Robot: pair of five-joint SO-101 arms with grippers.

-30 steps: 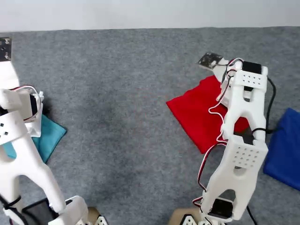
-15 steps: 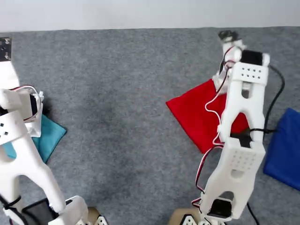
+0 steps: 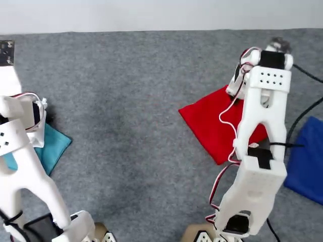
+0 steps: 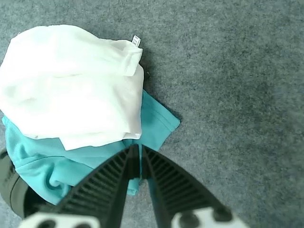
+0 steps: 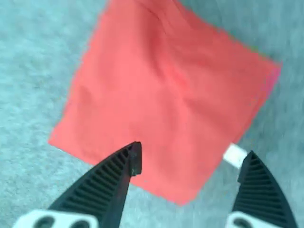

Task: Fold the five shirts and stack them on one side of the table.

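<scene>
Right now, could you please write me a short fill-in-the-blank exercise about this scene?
The white shirt lies on a ____ one.
The right claw hangs open over the ____ shirt.
The shirt at the high view's right edge is ____.
Missing words: teal, red, blue.

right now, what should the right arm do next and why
Probably lower the right end effector onto the red shirt and grip its edge: it hangs open above the folded shirt, which lies apart from the white shirt on the teal shirt.
</scene>
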